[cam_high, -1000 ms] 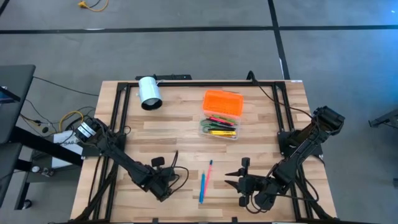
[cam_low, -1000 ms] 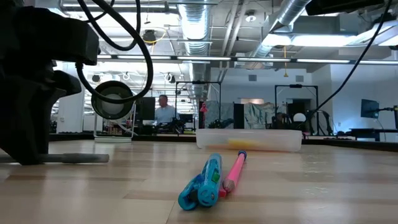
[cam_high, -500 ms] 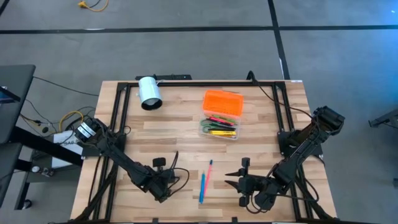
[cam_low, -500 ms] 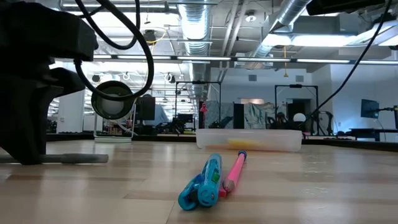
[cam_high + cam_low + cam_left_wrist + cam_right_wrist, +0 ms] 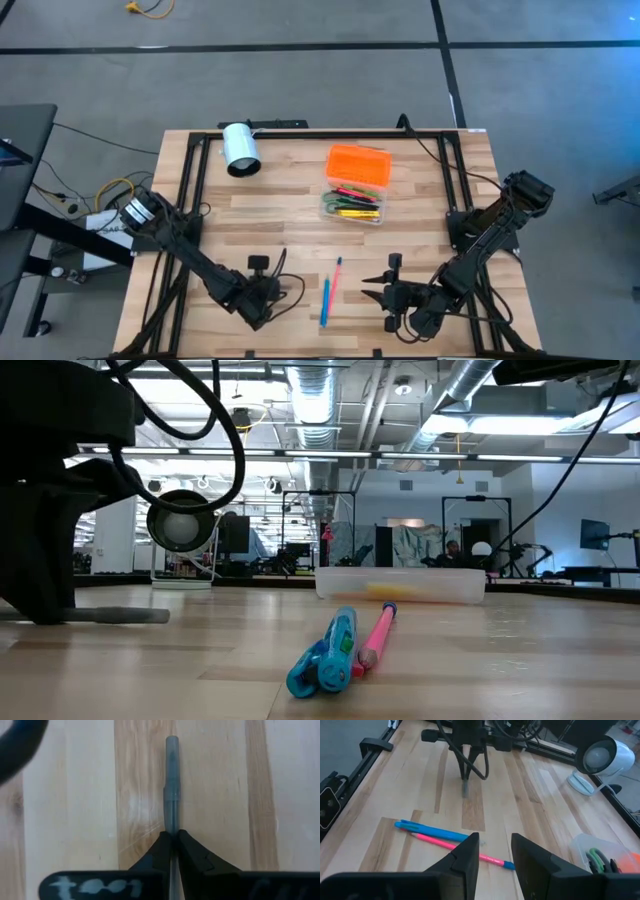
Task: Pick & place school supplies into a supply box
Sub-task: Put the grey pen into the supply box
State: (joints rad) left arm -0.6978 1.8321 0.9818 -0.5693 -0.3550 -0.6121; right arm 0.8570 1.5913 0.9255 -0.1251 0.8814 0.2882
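My left gripper (image 5: 262, 305) is shut on a thin grey pen (image 5: 171, 780) that lies flat on the wood near the table's front left; the right wrist view shows it too, the left gripper (image 5: 465, 776) standing over the pen (image 5: 465, 789). A blue pen (image 5: 325, 298) and a pink pencil (image 5: 336, 279) lie side by side at the front middle. My right gripper (image 5: 492, 851) hovers open just right of them, with nothing between its fingers. The supply box (image 5: 352, 206), clear with its orange lid (image 5: 359, 165) open behind it, holds several pens. My left gripper pinches the grey pen's barrel (image 5: 171, 827) between its two fingertips, one on each side of it. The fingers come steeply from above. The pen lies level on the table (image 5: 120, 615); its part behind the fingers is hidden by the gripper.
A white cylinder (image 5: 240, 148) on a small stand sits at the far left of the table. Black frame rails (image 5: 190, 180) run along the table's left, right and far edges. Bare wood lies between the pens and the box.
My left wrist has rolled a little in place over the grey pen, which stays flat on the table. The blue pen, the pink pencil and the box have not moved.
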